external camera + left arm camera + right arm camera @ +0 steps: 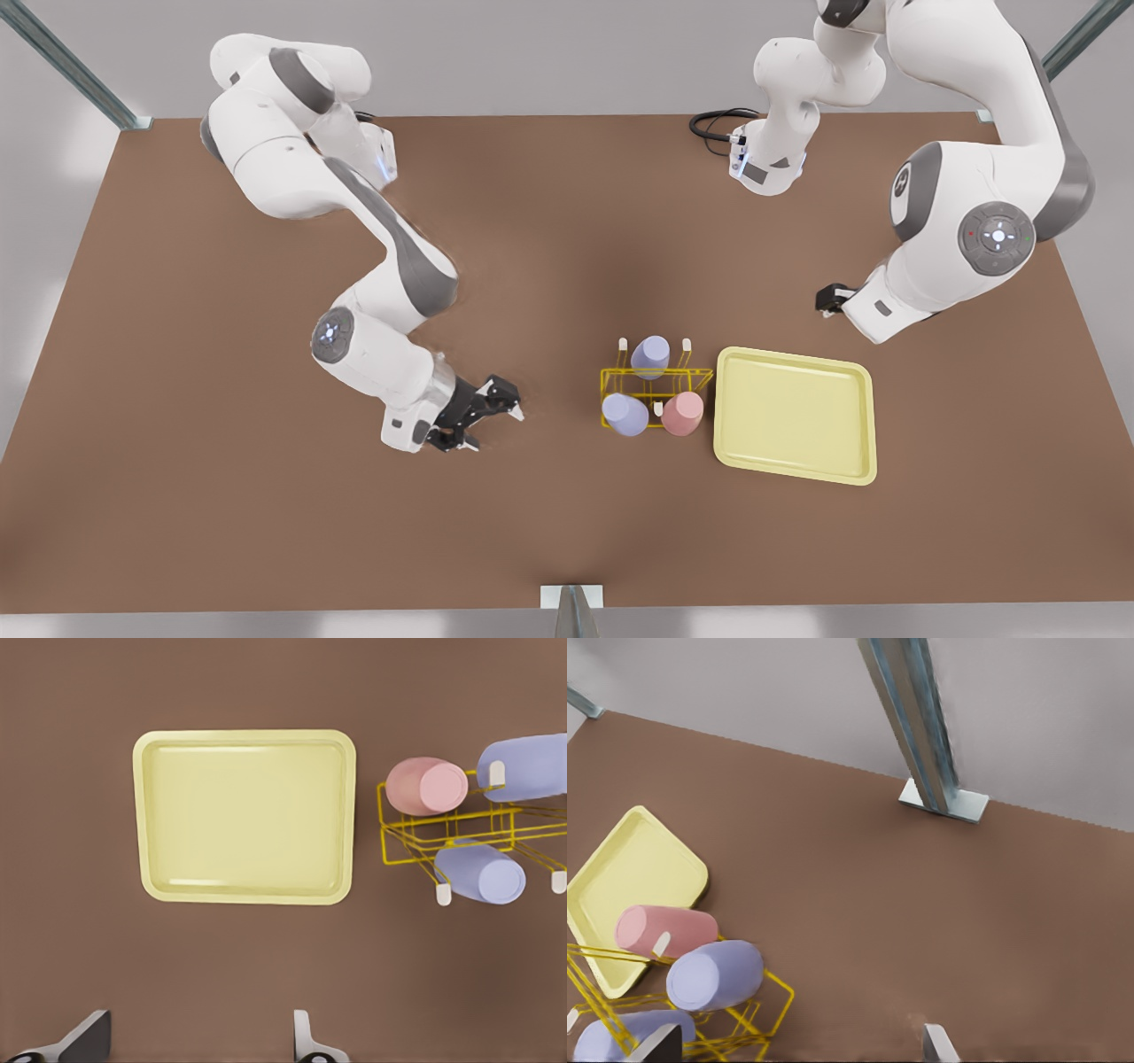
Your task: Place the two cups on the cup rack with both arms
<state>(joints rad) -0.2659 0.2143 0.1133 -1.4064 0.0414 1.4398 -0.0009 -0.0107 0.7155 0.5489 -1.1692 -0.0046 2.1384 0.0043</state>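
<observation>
- Brown tabletop carries everything; a grey wall lies beyond its far edge.
- Right gripper, left of the cup rack, has its fingers spread and empty.
- Pink cup, near lavender cup and far lavender cup sit on the rack's pegs.
- Pale-yellow tray lies just right of the rack.
- Left gripper, far right, is mostly hidden behind its arm; its cut-off fingers are apart and hold nothing.
</observation>
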